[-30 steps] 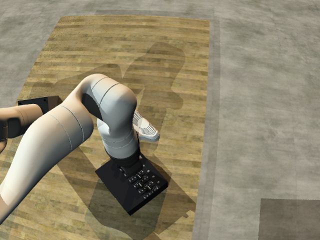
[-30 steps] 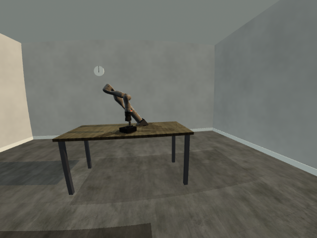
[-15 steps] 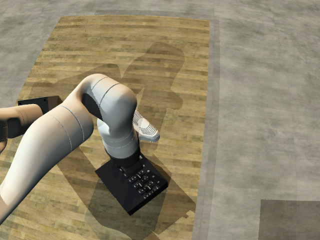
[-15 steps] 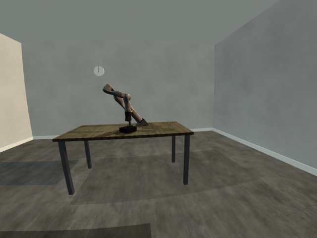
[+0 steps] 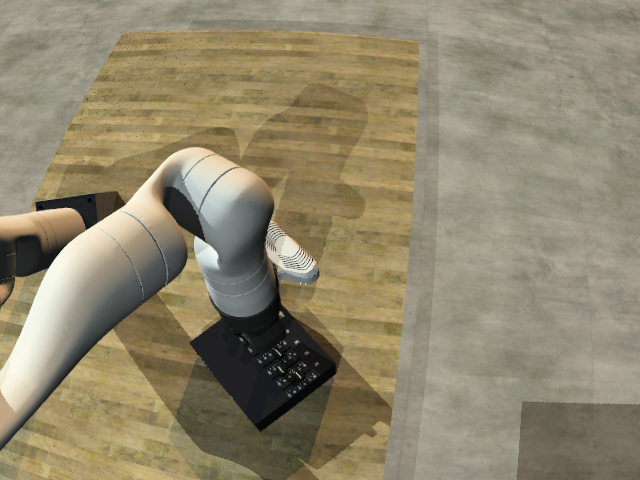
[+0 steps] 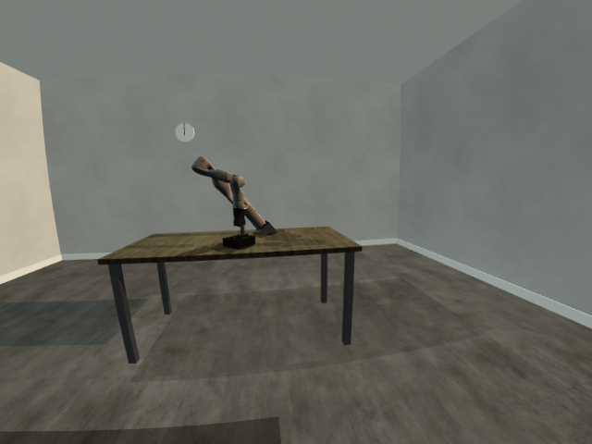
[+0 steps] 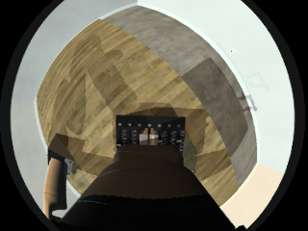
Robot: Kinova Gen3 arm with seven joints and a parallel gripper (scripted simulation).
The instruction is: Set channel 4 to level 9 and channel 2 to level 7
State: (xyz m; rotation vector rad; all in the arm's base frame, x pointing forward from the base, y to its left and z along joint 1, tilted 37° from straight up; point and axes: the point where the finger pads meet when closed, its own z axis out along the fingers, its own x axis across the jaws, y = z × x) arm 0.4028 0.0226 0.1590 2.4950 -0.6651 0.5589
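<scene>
The black lighting desk (image 5: 242,387) (image 6: 238,241) (image 7: 131,122) stands on the wooden table (image 5: 320,93) (image 6: 311,239) (image 7: 96,77), near the middle of its long edge. Several faders with pale lines on their caps (image 5: 289,367) sit in a row of slots on its top; their levels are too small to read. My gripper (image 5: 248,342) (image 6: 241,231) is shut and empty, pointing straight down at the middle of the fader rows, with its tips at the panel. The wrist hides the faders under it. In the wrist view the gripper body fills the bottom and the panel shows just beyond it.
A white perforated shoe-shaped part of the arm is above the table just behind the desk. The arm's black base mount (image 5: 77,205) (image 6: 267,229) is at the table's left side. The table's right edge (image 5: 413,258) runs close to the desk.
</scene>
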